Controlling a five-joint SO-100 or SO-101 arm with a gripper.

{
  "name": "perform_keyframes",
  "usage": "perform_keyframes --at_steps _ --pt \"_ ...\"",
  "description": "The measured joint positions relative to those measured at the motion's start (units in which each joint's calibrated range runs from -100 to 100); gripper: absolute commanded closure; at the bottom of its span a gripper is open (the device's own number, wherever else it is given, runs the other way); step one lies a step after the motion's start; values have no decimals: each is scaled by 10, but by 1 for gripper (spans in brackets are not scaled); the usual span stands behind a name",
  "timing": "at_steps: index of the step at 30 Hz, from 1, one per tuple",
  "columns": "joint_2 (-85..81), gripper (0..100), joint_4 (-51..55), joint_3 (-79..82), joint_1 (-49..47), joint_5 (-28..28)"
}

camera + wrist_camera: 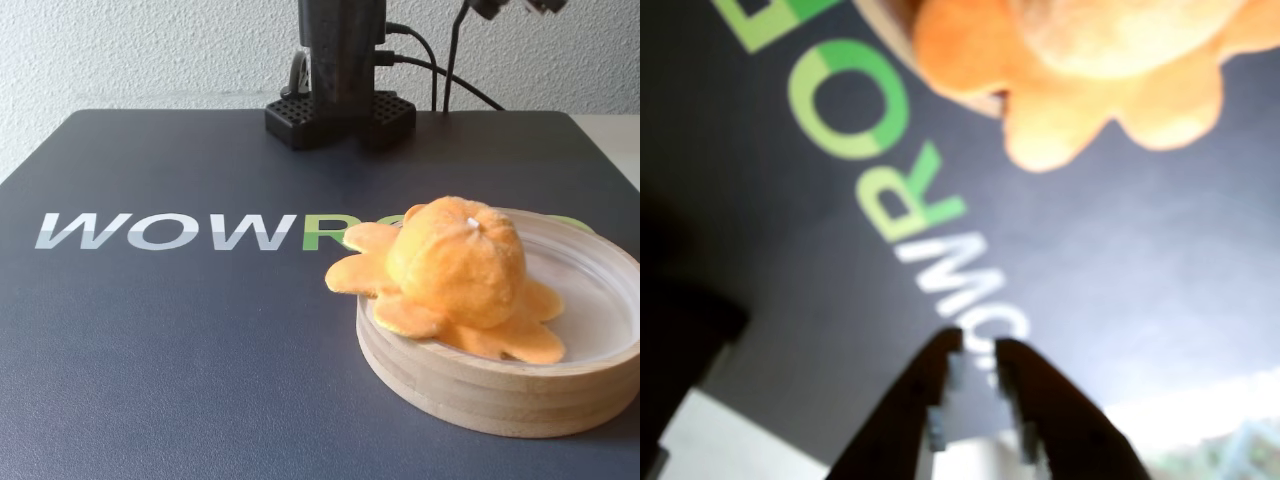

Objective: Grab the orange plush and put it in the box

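Observation:
The orange plush (455, 262) sits in the box (480, 392), a shallow round wooden tray at the right of the fixed view. It rests against the tray's left side, with some tentacles hanging over the rim onto the mat. In the wrist view the plush (1090, 70) is blurred at the top edge. My gripper (978, 348) is at the bottom of that view, well back from the plush, empty, with only a narrow slit between its tips. The gripper's tips just show at the top edge of the fixed view.
A dark grey mat (150, 350) with white and green lettering (170, 230) covers the table. The arm's black base (340, 105) with cables stands at the mat's far edge before a white wall. Pale table surface (730, 440) shows beyond the mat's edge.

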Motion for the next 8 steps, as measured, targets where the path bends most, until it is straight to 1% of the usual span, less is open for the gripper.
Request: perform_keyframes --at_steps 8 --pt "0 97 0 -8 -4 0"
